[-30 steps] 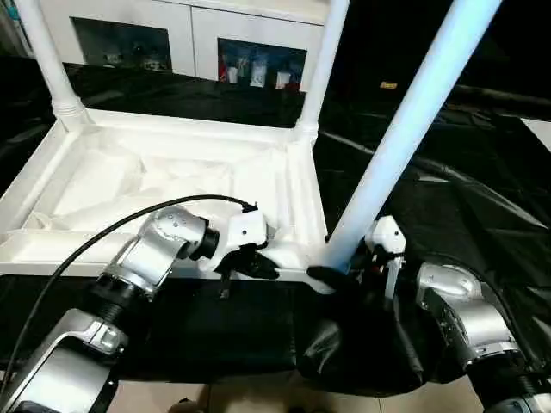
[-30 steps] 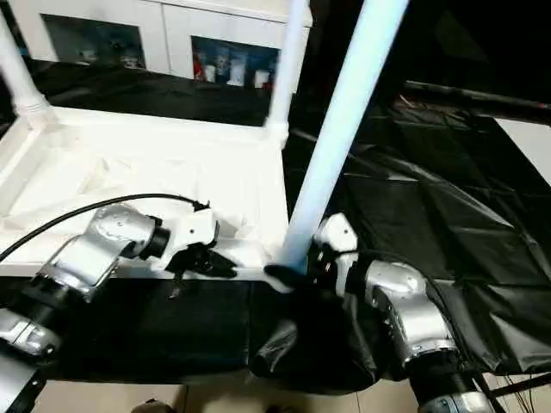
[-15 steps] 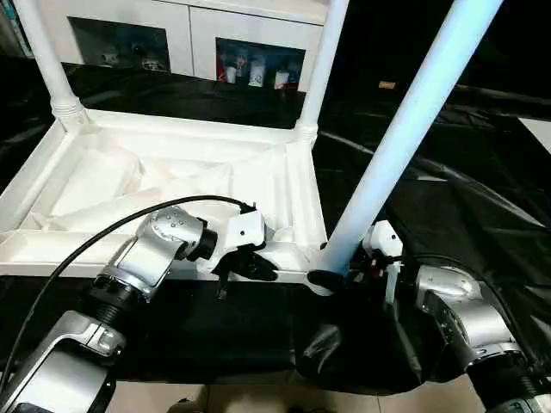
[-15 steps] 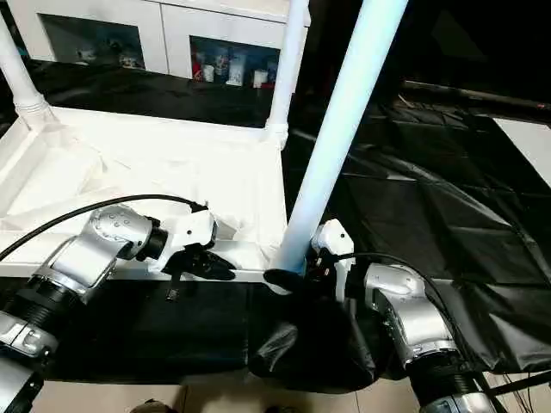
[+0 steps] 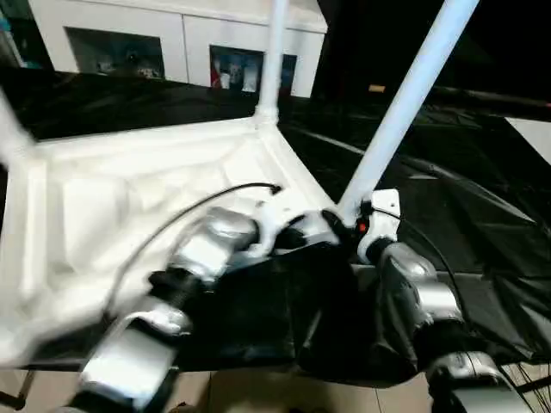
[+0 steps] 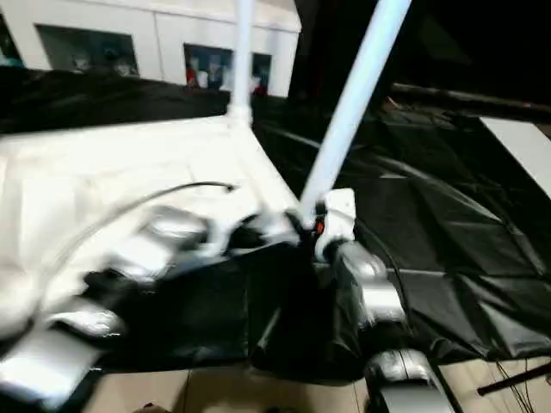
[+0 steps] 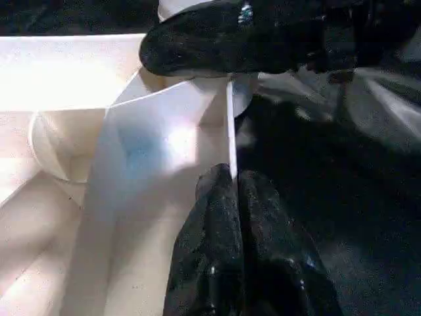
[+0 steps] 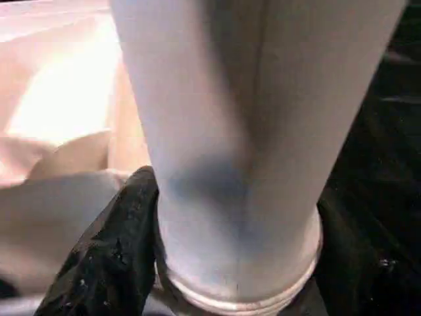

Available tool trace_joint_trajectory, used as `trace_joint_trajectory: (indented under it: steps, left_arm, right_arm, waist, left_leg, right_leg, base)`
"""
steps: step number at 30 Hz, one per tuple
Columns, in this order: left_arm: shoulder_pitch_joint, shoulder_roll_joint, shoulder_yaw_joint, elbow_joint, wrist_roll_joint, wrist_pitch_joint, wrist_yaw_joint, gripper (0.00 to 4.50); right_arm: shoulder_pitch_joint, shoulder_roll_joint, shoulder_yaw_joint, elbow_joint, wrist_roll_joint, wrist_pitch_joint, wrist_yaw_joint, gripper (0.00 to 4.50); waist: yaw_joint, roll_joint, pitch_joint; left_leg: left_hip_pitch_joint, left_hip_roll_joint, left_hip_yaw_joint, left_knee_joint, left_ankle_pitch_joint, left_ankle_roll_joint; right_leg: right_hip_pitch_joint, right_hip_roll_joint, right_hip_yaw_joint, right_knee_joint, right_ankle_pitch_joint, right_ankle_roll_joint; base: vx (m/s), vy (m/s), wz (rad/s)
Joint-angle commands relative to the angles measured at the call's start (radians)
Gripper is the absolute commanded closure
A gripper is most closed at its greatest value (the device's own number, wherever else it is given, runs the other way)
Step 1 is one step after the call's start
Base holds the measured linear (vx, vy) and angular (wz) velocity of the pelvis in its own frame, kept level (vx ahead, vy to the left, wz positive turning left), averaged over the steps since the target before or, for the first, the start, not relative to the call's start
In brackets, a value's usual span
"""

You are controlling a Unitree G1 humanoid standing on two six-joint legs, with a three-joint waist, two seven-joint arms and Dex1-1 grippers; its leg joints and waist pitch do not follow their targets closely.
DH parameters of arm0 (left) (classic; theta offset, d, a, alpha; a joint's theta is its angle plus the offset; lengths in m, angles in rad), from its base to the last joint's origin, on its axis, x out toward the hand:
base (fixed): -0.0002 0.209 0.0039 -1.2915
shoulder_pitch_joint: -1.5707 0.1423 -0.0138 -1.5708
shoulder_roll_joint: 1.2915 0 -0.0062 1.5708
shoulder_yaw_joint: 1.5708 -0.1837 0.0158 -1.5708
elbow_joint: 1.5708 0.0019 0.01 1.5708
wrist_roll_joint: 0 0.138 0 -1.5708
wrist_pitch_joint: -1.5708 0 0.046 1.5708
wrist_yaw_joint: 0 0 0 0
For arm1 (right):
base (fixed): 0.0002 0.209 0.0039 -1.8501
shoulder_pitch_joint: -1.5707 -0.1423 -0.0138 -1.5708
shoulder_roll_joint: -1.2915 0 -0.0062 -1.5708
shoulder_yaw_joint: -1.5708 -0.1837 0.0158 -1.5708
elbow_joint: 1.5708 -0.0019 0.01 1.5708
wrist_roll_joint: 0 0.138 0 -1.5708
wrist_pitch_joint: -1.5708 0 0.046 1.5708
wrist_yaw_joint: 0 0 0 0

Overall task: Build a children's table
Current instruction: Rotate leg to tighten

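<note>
Both forearms have swung inward toward the near right corner of the upturned table top since the earlier frame, the view itself has shifted too, and the gripped leg now leans less steeply.

Black sheeting [image 5: 465,198] covers the worktop. White cabinet with glass doors [image 5: 185,47] stands along the far wall.

Children's table top [image 5: 112,198] lies underside up on the sheeting, ribbed inner walls showing. One leg [image 5: 274,52] stands upright in the far right corner socket. Another leg [image 5: 405,103] rises tilted from the near right corner, leaning toward the right.

Right claw [image 8: 217,263] grasps this tilted leg near its foot, one black finger [image 8: 118,243] against one side of the tube and the other on the opposite side, just above the ringed end.

Left claw [image 7: 235,197] is clenched, fingers pinched on the thin edge of the table top's rim [image 7: 229,125] at that same corner. Right claw's black finger shows just beyond it in the left wrist view.
</note>
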Motion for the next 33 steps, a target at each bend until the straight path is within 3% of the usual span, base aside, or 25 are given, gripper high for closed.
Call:
trace_joint_trajectory:
  steps: [1, 4, 6, 9, 11, 14, 17, 19, 22, 26, 27, 29, 33]
  left_arm:
    - [0.001, -0.033, 0.03, 0.04, -0.016, -0.008, 0.081, 4.5]
    - [0.004, -0.03, 0.022, 0.038, -0.009, -0.019, 0.06, 4.5]
    - [0.011, -0.019, 0.013, 0.029, -0.003, -0.027, 0.034, 4.5]
    - [0.02, 0.0, 0.002, 0.018, -0.003, -0.042, -0.003, 4.5]
    - [0.035, 0.033, -0.015, -0.007, -0.003, -0.062, -0.062, 4.5]
    - [0.043, 0.053, -0.028, -0.02, 0.0, -0.08, -0.097, 4.5]
    - [0.081, 0.139, -0.066, -0.072, -0.011, -0.144, -0.264, 4.5]
    - [0.098, 0.171, -0.08, -0.093, -0.018, -0.186, -0.329, 4.5]
    - [0.145, 0.247, -0.114, -0.19, -0.062, -0.19, -0.51, 4.5]
    - [0.165, 0.285, -0.12, -0.236, -0.073, -0.183, -0.559, 4.5]
    - [0.166, 0.289, -0.118, -0.239, -0.074, -0.185, -0.563, 4.5]
    - [0.169, 0.295, -0.114, -0.24, -0.075, -0.189, -0.568, 4.5]
    - [0.173, 0.301, -0.111, -0.24, -0.073, -0.194, -0.571, 4.5]
  right_arm:
    - [0.0, 0.039, 0.023, 0.049, -0.01, -0.002, 0.011, 1.81]
    - [-0.004, 0.044, 0.023, 0.049, -0.006, -0.011, 0.043, 1.81]
    - [0.004, 0.044, 0.023, 0.029, 0.007, -0.018, 0.101, 1.25]
    - [0.02, 0.02, 0.043, -0.001, 0.009, -0.028, 0.174, 1.06]
    - [0.054, -0.026, 0.079, -0.064, 0.01, -0.01, 0.279, 0.67]
    - [0.077, -0.055, 0.099, -0.102, 0.012, 0.0, 0.339, 0.67]
    - [0.18, -0.195, 0.175, -0.257, 0.01, 0.001, 0.561, 0.67]
    - [0.204, -0.228, 0.183, -0.292, 0.008, -0.001, 0.61, 0.67]
    - [0.243, -0.29, 0.2, -0.36, 0.003, -0.01, 0.692, 0.67]
    - [0.269, -0.323, 0.222, -0.408, 0.019, 0.013, 0.75, 0.67]
    - [0.274, -0.326, 0.224, -0.418, 0.024, 0.018, 0.757, 0.67]
    - [0.281, -0.321, 0.225, -0.434, 0.042, 0.032, 0.775, 0.67]
    - [0.283, -0.308, 0.221, -0.45, 0.059, 0.052, 0.785, 0.67]
  waist:
    - [0.002, 0.0, -0.058]
    - [0.003, 0.0, -0.059]
    - [0.003, 0.0, -0.06]
    - [0.005, 0.0, -0.059]
    - [0.005, -0.001, -0.059]
    - [0.005, -0.002, -0.057]
    - [0.013, -0.002, -0.056]
    - [0.012, -0.001, -0.055]
    - [0.009, 0.007, -0.055]
    - [0.008, 0.007, -0.053]
    - [0.015, 0.009, -0.054]
    - [0.019, 0.006, -0.056]
    - [0.024, 0.003, -0.054]
  left_leg:
    - [-0.002, 0.023, -0.009, -0.071, -0.262, 0.033]
    - [-0.004, 0.026, -0.008, -0.072, -0.242, 0.045]
    - [-0.005, 0.026, -0.008, -0.072, -0.243, 0.048]
    - [-0.007, 0.027, -0.009, -0.073, -0.244, 0.055]
    - [-0.012, 0.028, -0.01, -0.073, -0.239, 0.059]
    - [-0.012, 0.028, -0.011, -0.075, -0.237, 0.067]
    - [-0.008, 0.03, -0.009, -0.074, -0.232, 0.077]
    - [-0.014, 0.031, -0.011, -0.079, -0.232, 0.08]
    - [-0.007, 0.037, -0.014, -0.081, -0.25, 0.063]
    - [-0.006, 0.039, -0.011, -0.082, -0.238, 0.064]
    - [0.006, 0.039, -0.004, -0.077, -0.216, 0.068]
    - [-0.002, 0.037, -0.004, -0.076, -0.187, 0.074]
    - [-0.001, 0.034, -0.002, -0.075, -0.182, 0.075]
  right_leg:
    - [0.037, -0.06, 0.05, -0.091, -0.437, -0.114]
    - [0.04, -0.058, 0.05, -0.085, -0.391, -0.127]
    - [0.041, -0.059, 0.05, -0.084, -0.388, -0.13]
    - [0.044, -0.061, 0.05, -0.085, -0.393, -0.134]
    - [0.048, -0.062, 0.049, -0.086, -0.404, -0.128]
    - [0.048, -0.063, 0.05, -0.09, -0.422, -0.122]
    - [0.048, -0.062, 0.052, -0.094, -0.434, -0.111]
    - [0.049, -0.062, 0.052, -0.09, -0.422, -0.116]
    - [0.045, -0.065, 0.053, -0.087, -0.416, -0.14]
    - [0.045, -0.06, 0.056, -0.076, -0.327, -0.179]
    - [0.039, -0.058, 0.059, -0.069, -0.256, -0.209]
    - [0.049, -0.057, 0.057, -0.06, -0.209, -0.218]
    - [0.051, -0.06, 0.057, -0.063, -0.222, -0.212]
  base:
    - [0.0, 0.0, 0.0]
    - [0.0, 0.0, 0.0]
    - [0.0, 0.0, 0.0]
    - [0.0, 0.0, 0.0]
    - [0.0, 0.0, 0.0]
    - [0.0, 0.0, 0.0]
    - [0.0, 0.0, 0.0]
    - [0.0, 0.0, 0.0]
    - [0.0, 0.0, 0.0]
    - [0.0, 0.0, 0.0]
    - [0.0, 0.0, 0.0]
    - [0.0, 0.0, 0.0]
    - [0.0, 0.0, 0.0]
